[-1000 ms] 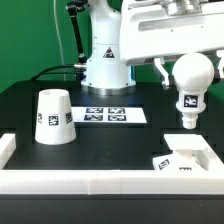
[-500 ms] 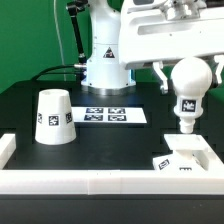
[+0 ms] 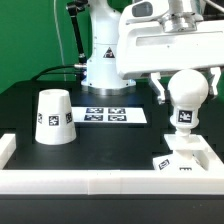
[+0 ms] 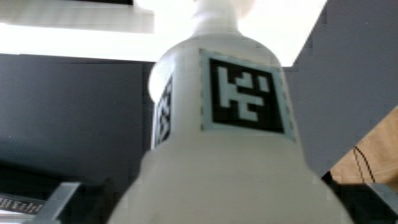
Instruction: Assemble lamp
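Observation:
My gripper (image 3: 188, 86) is shut on the ball of the white bulb (image 3: 188, 92) and holds it upright, with its tagged neck pointing down. The neck's tip hangs just above the blocky white base (image 3: 186, 158), which lies at the exterior view's right by the front rail. I cannot tell whether they touch. The cone-shaped shade (image 3: 53, 117) stands wide end down at the exterior view's left. In the wrist view the bulb (image 4: 222, 130) fills the frame, and a gripper finger (image 4: 36, 200) shows beside it.
The marker board (image 3: 110, 115) lies flat in the middle of the black table. A long white border rail (image 3: 90, 181) runs along the front edge. The arm's white pedestal (image 3: 104, 68) stands at the back.
The gripper has carried the bulb down and a little toward the exterior view's left, bringing its neck closer to the base. The shade and the base have not moved.

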Robot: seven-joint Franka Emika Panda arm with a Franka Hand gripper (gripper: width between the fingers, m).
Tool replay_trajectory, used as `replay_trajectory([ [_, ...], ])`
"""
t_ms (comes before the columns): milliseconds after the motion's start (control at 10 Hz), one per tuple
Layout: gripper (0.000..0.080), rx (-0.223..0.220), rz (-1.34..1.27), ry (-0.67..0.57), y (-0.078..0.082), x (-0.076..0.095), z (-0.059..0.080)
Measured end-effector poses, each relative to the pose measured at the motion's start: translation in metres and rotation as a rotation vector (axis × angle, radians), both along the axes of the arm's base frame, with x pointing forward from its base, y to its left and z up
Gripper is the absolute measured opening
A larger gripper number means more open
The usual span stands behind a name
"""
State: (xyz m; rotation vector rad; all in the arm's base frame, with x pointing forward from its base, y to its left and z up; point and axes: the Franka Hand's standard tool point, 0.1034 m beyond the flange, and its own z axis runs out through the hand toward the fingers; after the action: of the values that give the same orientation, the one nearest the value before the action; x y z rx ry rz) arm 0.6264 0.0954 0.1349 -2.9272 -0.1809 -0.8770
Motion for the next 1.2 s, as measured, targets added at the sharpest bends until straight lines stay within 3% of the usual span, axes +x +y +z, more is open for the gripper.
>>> replay_trajectory([
  [500, 0.0576, -0.002, 0.004, -0.002, 0.003, -0.004, 0.000],
  [1200, 0.0576, -0.006, 0.011, 0.029, 0.005, -0.017, -0.018],
])
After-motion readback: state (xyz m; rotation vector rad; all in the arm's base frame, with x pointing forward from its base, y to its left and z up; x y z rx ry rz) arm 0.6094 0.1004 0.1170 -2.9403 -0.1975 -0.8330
